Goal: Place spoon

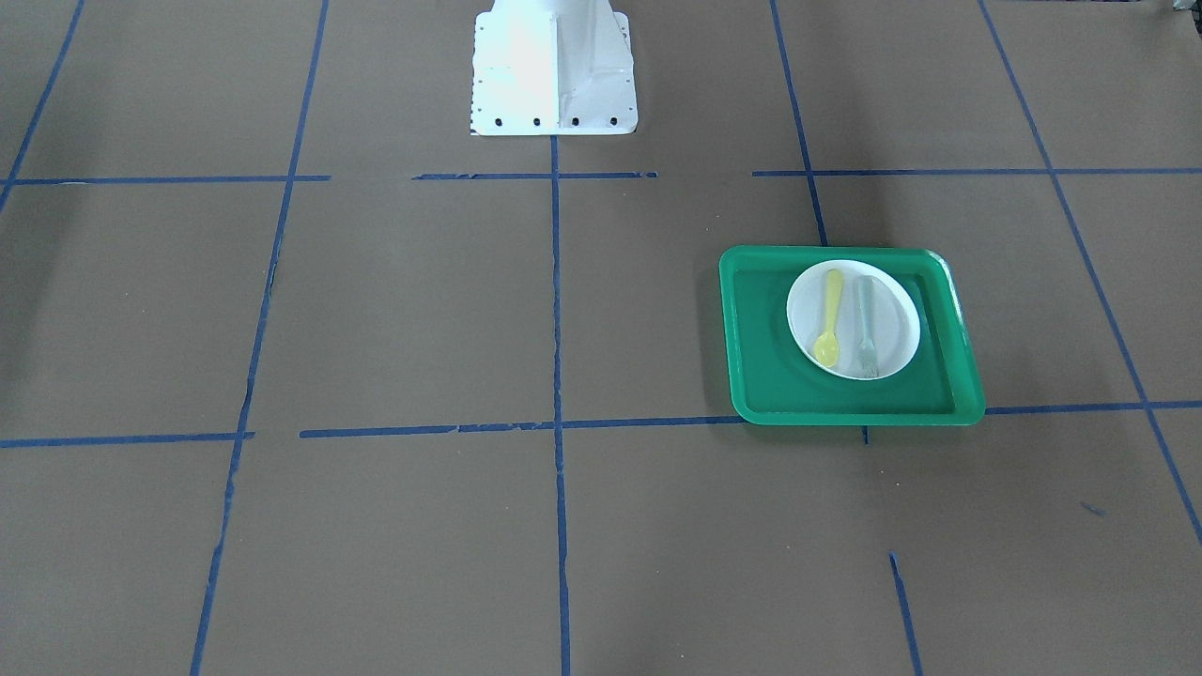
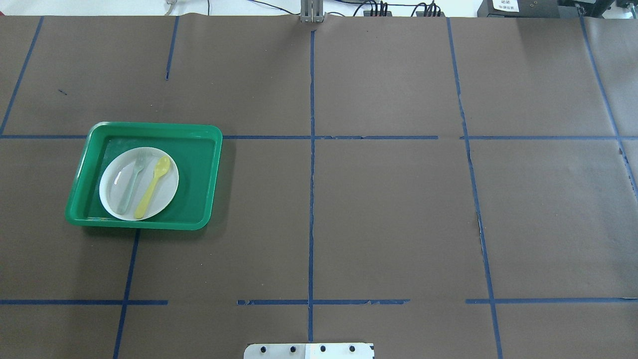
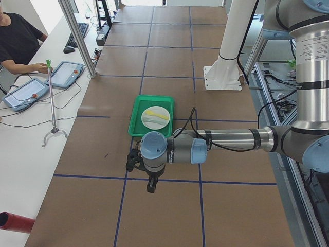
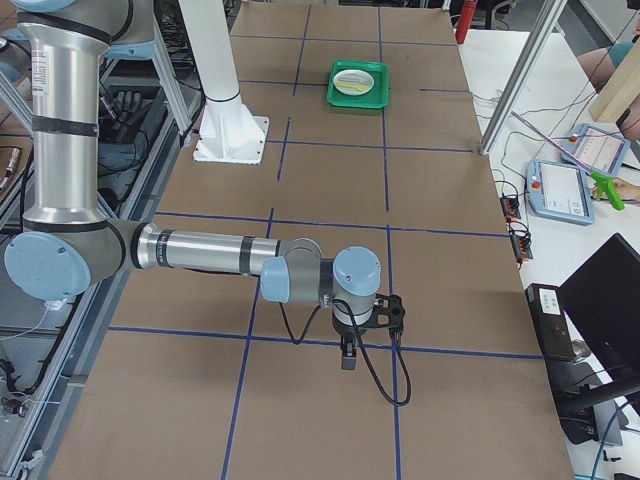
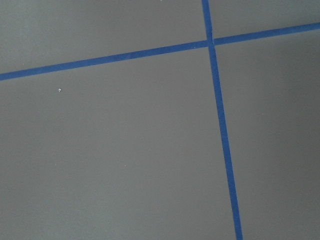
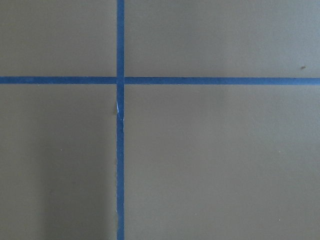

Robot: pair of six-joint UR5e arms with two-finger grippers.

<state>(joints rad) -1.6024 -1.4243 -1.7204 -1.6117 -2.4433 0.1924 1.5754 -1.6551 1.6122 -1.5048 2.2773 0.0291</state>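
Table [image 2: 398,224]: covered in brown paper and divided into large squares by blue tape lines
Left arm [image 3: 226,140]: seen stretched out level above the table in the left side view, wrist turned down; a printed label is carried on its upright section, too small to be read
Right arm [image 4: 200,250]: seen stretched out level in the right side view, with a similar label that cannot be read
Pedestal [image 1: 554,66]: white, bolted to the table at the robot's side
Tray [image 2: 149,125]: green, rectangular, with rounded corners, set on the robot's left half of the table
Plate [image 2: 117,194]: white and round, laid inside the tray towards its left end
Left gripper [image 3: 150,188]: pointed down over the paper, apart from the tray; whether it is wide or narrow cannot be told
Right gripper [image 4: 347,360]: pointed down over a tape line, far from the tray; its opening cannot be told either
Fork [image 2: 132,182]: pale grey-green, laid on the plate
Spoon [image 2: 152,187]: yellow, laid on the plate just beside the fork and roughly parallel to it, bowl towards the far edge
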